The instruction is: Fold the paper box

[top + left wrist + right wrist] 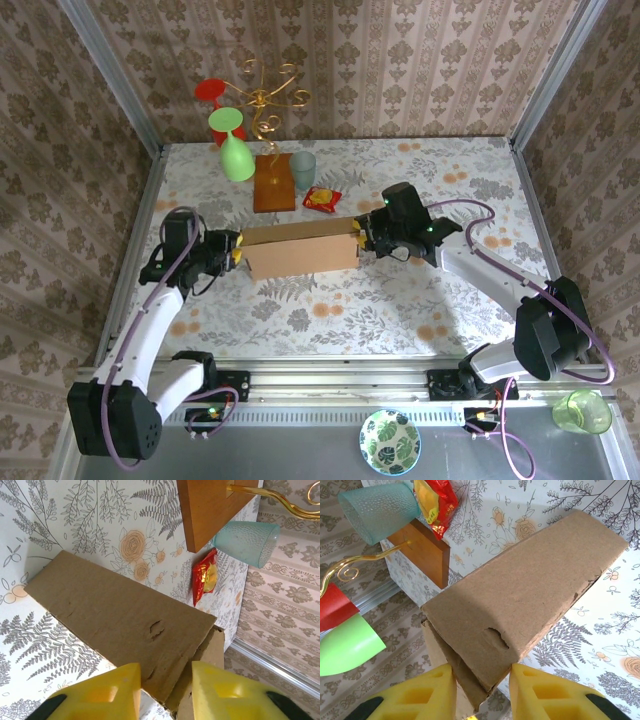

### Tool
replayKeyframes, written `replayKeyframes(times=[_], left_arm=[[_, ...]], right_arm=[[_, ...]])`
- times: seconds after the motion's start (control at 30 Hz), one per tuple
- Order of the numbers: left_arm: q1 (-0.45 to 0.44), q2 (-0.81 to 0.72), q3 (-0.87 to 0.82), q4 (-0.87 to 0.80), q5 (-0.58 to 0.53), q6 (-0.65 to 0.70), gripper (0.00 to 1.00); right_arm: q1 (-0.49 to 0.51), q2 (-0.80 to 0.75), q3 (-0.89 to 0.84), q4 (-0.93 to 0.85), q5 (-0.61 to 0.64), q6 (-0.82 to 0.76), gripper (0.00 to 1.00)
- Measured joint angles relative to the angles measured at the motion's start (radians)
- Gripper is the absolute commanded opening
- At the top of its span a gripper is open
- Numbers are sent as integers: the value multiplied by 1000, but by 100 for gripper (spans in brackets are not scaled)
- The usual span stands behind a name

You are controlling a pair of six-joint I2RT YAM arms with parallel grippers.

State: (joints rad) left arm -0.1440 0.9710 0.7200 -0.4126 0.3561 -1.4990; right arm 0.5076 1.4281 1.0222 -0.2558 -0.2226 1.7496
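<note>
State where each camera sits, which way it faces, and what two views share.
Top external: above and behind the arms, looking down at the table; both arms, left gripper and right gripper at the paper box ends.
Left wrist: on the left arm, facing along the box; its yellow fingers show.
Right wrist: on the right arm, facing along it from the other end; yellow fingers show.
Shared: both wrist views catch the teal cup.
</note>
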Motion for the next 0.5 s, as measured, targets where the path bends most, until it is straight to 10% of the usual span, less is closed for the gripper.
replayKeyframes(times=[0.3,0.5], left_arm=[[1,-17,-40,61,-2,-13,7],[-9,-16,-48,84,1,-14,18]], right_arm=[[-8,0,-10,22,0,-14,18],[-28,-4,-15,20,-16,-60,18]])
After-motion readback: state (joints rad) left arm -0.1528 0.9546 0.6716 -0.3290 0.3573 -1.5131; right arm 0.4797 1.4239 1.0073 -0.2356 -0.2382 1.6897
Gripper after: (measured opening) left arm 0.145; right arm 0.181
